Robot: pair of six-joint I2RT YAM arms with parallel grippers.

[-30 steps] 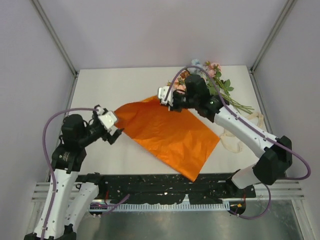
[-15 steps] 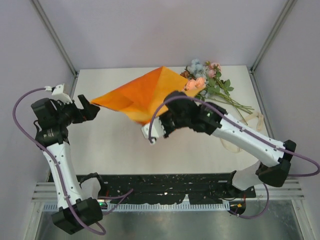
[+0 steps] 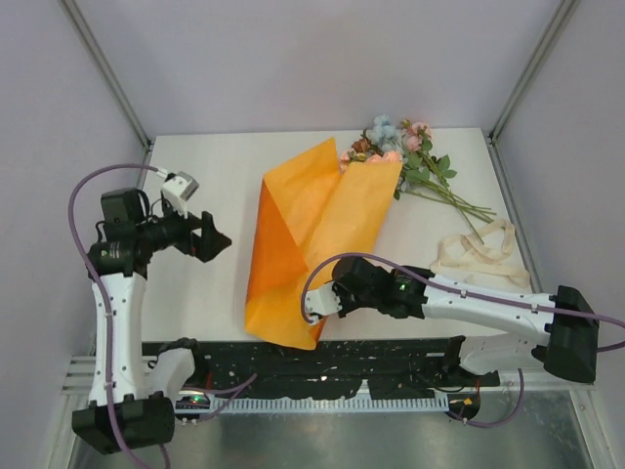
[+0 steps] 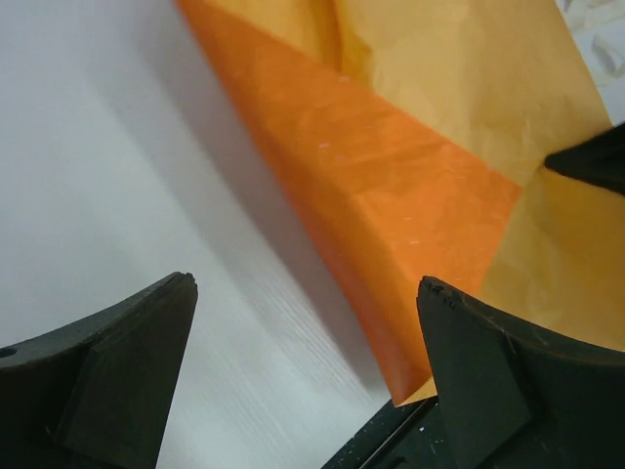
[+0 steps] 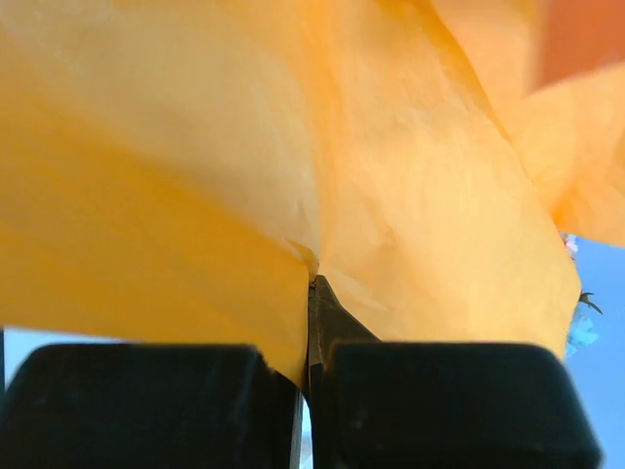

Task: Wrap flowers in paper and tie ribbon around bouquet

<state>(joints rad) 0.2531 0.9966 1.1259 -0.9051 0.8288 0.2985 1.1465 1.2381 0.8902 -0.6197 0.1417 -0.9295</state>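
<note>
Top external, right hand [image 3: 313, 305] pinching paper [image 3: 312, 215], left hand [image 3: 220, 240] spread

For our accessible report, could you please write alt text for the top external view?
The right gripper pinches the near end of a crinkly orange paper sheet folded over. The left gripper hangs open beside it; pastel artificial flowers lie beyond.
</note>
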